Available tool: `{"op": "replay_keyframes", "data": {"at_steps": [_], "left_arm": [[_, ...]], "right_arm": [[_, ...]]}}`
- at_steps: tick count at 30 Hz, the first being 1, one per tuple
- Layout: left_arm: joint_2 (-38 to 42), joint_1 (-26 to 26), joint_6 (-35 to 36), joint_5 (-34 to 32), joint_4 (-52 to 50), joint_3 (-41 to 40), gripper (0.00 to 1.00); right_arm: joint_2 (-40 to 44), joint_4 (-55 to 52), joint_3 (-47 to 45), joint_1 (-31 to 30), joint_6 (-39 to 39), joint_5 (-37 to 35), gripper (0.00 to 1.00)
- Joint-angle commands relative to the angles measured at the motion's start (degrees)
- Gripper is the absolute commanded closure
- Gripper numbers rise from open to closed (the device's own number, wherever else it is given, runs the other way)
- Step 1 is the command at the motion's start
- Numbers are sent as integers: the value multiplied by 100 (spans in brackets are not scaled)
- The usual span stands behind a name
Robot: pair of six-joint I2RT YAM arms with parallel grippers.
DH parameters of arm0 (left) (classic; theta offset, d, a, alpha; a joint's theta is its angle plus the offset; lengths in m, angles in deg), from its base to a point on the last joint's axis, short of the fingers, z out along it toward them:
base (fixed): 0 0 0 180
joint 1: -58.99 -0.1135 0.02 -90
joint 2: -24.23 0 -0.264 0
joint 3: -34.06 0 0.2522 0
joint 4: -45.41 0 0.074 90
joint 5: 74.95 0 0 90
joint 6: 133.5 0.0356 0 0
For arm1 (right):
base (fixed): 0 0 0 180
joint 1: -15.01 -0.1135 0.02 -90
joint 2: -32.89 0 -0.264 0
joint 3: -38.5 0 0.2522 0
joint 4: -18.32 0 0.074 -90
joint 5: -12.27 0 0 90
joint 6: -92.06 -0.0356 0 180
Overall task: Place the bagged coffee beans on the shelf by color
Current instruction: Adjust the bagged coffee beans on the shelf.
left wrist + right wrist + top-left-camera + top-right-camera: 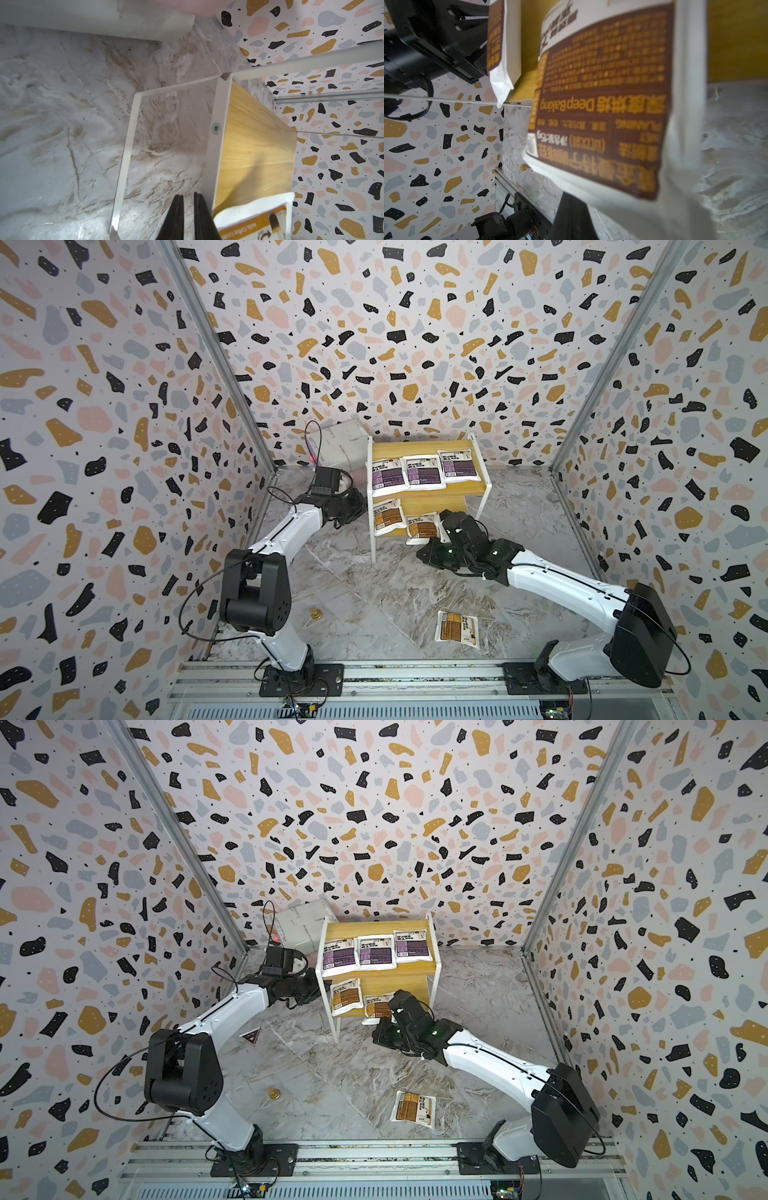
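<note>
Top views: three purple pouches [423,470] sit on the upper board of the shelf [374,928]. The lower board carries one brown pouch [388,516] and an overhanging pouch [420,527] at the right gripper [426,549]. A loose pouch [413,1106] lies on the table [374,593].

Left wrist alone shows the left gripper [188,200] narrowly parted and empty, beside the shelf frame.

Right wrist: right gripper closed, one finger [571,216] at the overhanging pouch's edge; grip unconfirmed.
</note>
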Motion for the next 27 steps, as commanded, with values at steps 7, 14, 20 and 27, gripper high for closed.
{"op": "replay_keyframes", "data": {"at_steps": [7, 14, 20, 27], "left_arm": [[-38, -22, 145, 312, 132, 189, 85], [-56, -49, 198, 398, 68, 263, 85], [-41, -56, 171, 430, 92, 244, 85], [326, -239, 159, 320, -12, -25, 72]], "right_arm": [[-364, 91, 682, 386, 88, -60, 99], [-757, 174, 1088, 457, 115, 44, 99], [-936, 205, 1278, 466, 108, 101, 99], [-443, 0, 946, 466, 81, 97, 98]]}}
